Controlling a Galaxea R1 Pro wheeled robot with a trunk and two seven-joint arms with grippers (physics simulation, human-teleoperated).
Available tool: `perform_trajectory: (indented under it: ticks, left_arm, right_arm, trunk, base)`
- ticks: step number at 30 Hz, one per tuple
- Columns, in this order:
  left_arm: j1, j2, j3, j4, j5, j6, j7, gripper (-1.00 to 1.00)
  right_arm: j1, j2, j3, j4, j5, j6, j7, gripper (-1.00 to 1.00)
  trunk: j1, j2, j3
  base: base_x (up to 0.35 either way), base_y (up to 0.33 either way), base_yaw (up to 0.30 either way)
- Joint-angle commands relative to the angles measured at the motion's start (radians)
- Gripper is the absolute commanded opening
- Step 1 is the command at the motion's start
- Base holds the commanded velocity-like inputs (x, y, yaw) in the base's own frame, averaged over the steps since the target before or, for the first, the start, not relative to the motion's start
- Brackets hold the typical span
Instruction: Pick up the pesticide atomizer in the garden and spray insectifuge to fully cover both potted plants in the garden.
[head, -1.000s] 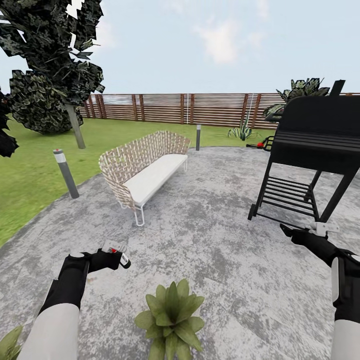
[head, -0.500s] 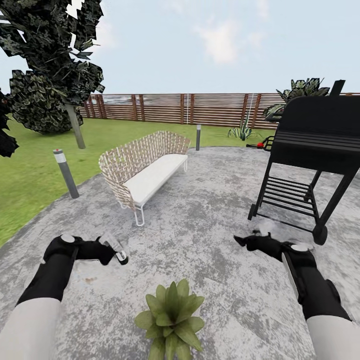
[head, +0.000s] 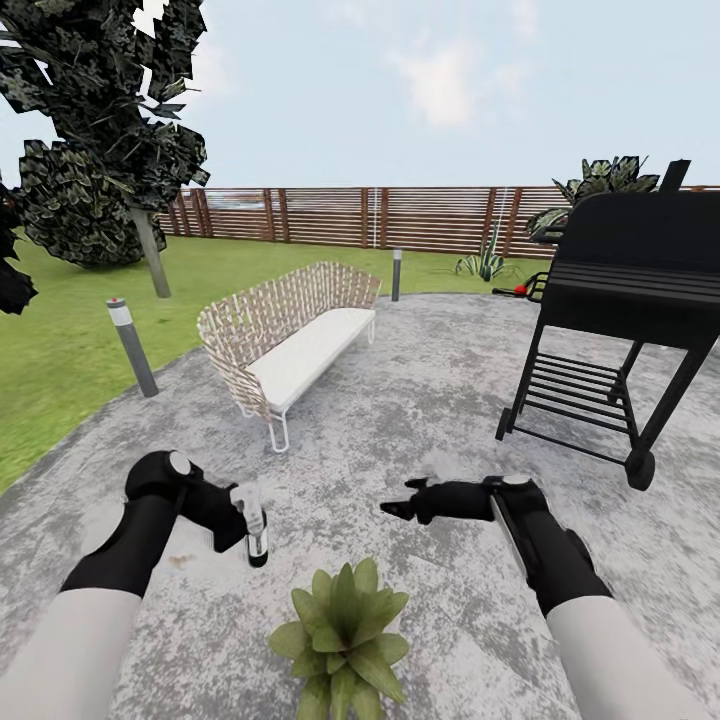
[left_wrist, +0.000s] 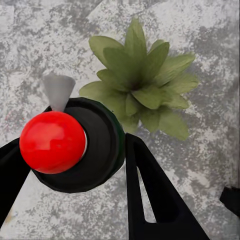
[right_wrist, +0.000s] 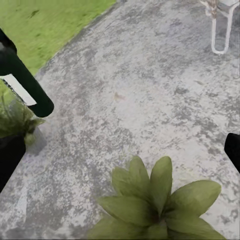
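- Grey mottled paving (head: 400, 400) fills the middle of the head view, with green lawn (head: 60, 350) at the left and a brown slatted fence (head: 400, 215) across the back.
- A woven bench (head: 285, 335) with a white seat stands left of centre; a black grill (head: 625, 300) stands at the right edge.
- The left gripper (head: 235, 520), lower left of the head view, is closed around the pesticide atomizer (head: 255, 520), which hangs roughly upright, dark end down, above the paving.
- In the left wrist view its two black fingers (left_wrist: 150, 195) flank the atomizer's dark round body, topped by a red ball, with a pale grey cone beside it.
- One potted plant (head: 345, 630) sits at the bottom centre of the head view, just below and right of the atomizer.
- The right gripper (head: 400, 507) reaches toward centre; its jaws look apart and hold nothing.
- In the right wrist view a second leafy plant (right_wrist: 17, 122) shows at the left edge, partly hidden.
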Motion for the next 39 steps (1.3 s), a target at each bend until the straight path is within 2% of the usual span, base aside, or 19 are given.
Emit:
perform_trajectory:
  ticks: [1,3,6,7,9,14,15,19,21,23,24,25,28,30,32,37,39]
  left_arm:
    - [-0.001,-0.002,-0.012,-0.001,-0.005,0.011,-0.010,-1.00]
    - [0.000,-0.004,-0.054,-0.001,-0.005,0.010,-0.014,-1.00]
    - [0.000,-0.003,-0.158,0.000,-0.002,-0.001,-0.014,-1.00]
    - [0.000,-0.003,-0.176,0.000,-0.001,-0.008,-0.014,-1.00]
    - [0.001,-0.003,-0.201,0.001,0.001,-0.056,-0.014,-1.00]
    - [0.001,-0.010,-0.219,0.010,0.002,-0.116,-0.014,-1.00]
    - [0.001,-0.012,-0.228,0.017,0.002,-0.119,-0.014,-1.00]
    - [0.001,-0.018,-0.293,0.032,0.002,-0.122,-0.014,-1.00]
    - [0.001,-0.019,-0.306,0.034,0.002,-0.123,-0.014,-1.00]
    - [0.001,-0.020,-0.314,0.034,0.002,-0.123,-0.014,-1.00]
    - [0.001,-0.022,-0.320,0.035,0.001,-0.122,-0.014,-1.00]
    - [0.001,-0.025,-0.324,0.035,0.000,-0.122,-0.014,-1.00]
    - [0.001,-0.029,-0.327,0.034,-0.002,-0.120,-0.014,-1.00]
    - [0.000,-0.042,-0.326,0.035,-0.004,-0.119,-0.014,-1.00]
    - [0.000,-0.047,-0.326,0.035,-0.006,-0.119,-0.014,-1.00]
    - [0.000,-0.053,-0.326,0.034,-0.008,-0.117,-0.014,-1.00]
    - [0.000,-0.068,-0.326,0.033,-0.009,-0.117,-0.014,-1.00]
  right_arm:
    - [-0.001,0.002,0.024,-0.016,0.005,0.008,0.009,1.00]
    - [-0.001,0.004,0.050,-0.049,0.003,0.012,0.015,1.00]
    - [-0.001,0.005,0.078,-0.087,0.002,0.031,0.034,1.00]
    - [-0.001,0.006,0.085,-0.091,0.002,0.036,0.048,1.00]
    - [-0.001,0.005,0.100,-0.097,0.002,0.042,0.102,1.00]
    - [-0.001,0.006,0.107,-0.101,0.007,0.044,0.128,1.00]
    - [-0.001,0.007,0.107,-0.101,0.009,0.045,0.129,-1.00]
    - [-0.001,0.007,0.108,-0.100,0.011,0.049,0.129,-1.00]
    - [-0.001,0.008,0.108,-0.100,0.012,0.049,0.129,-1.00]
    - [-0.001,0.015,0.127,-0.100,0.012,0.049,0.126,-1.00]
    - [-0.001,0.029,0.160,-0.098,0.013,0.049,0.121,-1.00]
    - [-0.001,0.039,0.167,-0.098,0.014,0.050,0.120,-1.00]
    - [-0.001,0.065,0.172,-0.098,0.041,0.052,0.118,-1.00]
    - [-0.001,0.080,0.173,-0.098,0.091,0.055,0.117,-1.00]
    - [-0.001,0.084,0.173,-0.098,0.113,0.056,0.111,-1.00]
    - [-0.001,0.085,0.172,-0.098,0.123,0.056,0.111,-1.00]
    - [-0.001,0.086,0.172,-0.098,0.124,0.056,0.112,-1.00]
  trunk:
    - [0.000,-0.001,-0.001]
    - [0.000,-0.001,-0.001]
    - [0.000,-0.001,-0.001]
    - [0.000,-0.001,-0.001]
    - [0.000,-0.001,-0.001]
    - [0.000,-0.001,-0.001]
    - [0.000,-0.001,-0.001]
    - [0.000,-0.001,-0.001]
    - [0.000,-0.001,-0.001]
    - [0.000,-0.001,-0.001]
    - [0.000,-0.001,-0.001]
    - [0.000,-0.001,-0.001]
    - [0.000,-0.001,-0.001]
    - [0.000,-0.001,-0.001]
    - [0.000,-0.001,-0.001]
    - [0.000,-0.001,-0.001]
    - [0.000,-0.001,-0.001]
  base:
    - [0.000,0.000,0.000]
    - [0.000,0.000,0.000]
    - [0.000,0.000,0.000]
    - [0.000,0.000,0.000]
    - [0.000,0.000,0.000]
    - [0.000,0.000,0.000]
    - [0.000,0.000,0.000]
    - [0.000,0.000,0.000]
    - [0.000,0.000,0.000]
    - [0.000,0.000,0.000]
    - [0.000,0.000,0.000]
    - [0.000,0.000,0.000]
    - [0.000,0.000,0.000]
    - [0.000,0.000,0.000]
    - [0.000,0.000,0.000]
    - [0.000,0.000,0.000]
    - [0.000,0.000,0.000]
